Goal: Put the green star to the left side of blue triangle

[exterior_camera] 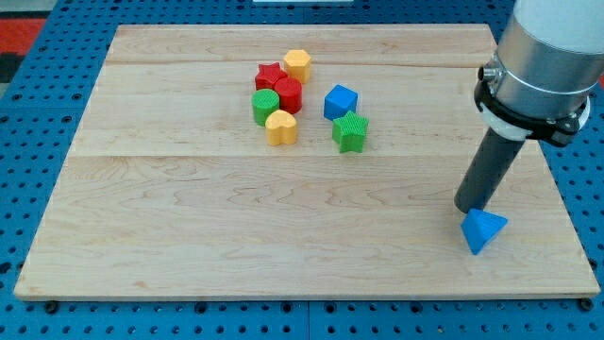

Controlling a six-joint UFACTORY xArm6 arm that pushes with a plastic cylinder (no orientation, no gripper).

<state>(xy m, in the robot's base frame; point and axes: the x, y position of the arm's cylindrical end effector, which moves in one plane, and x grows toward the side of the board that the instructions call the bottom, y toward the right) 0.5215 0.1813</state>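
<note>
Two task blocks noted: green star (350,131) mid-board, at five o'clock of the blue cube (340,101); blue triangle (483,230) well apart. My tip (469,209), a bare rod without fingers, touches the triangle's ten o'clock corner. Star appears light, rigid, slides readily; push its nine o'clock face

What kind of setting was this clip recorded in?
Probably a robotics lab bench: a wooden board lies on a blue perforated base, with small coloured blocks such as a green star and blue triangle, my tip touching the triangle.
</note>
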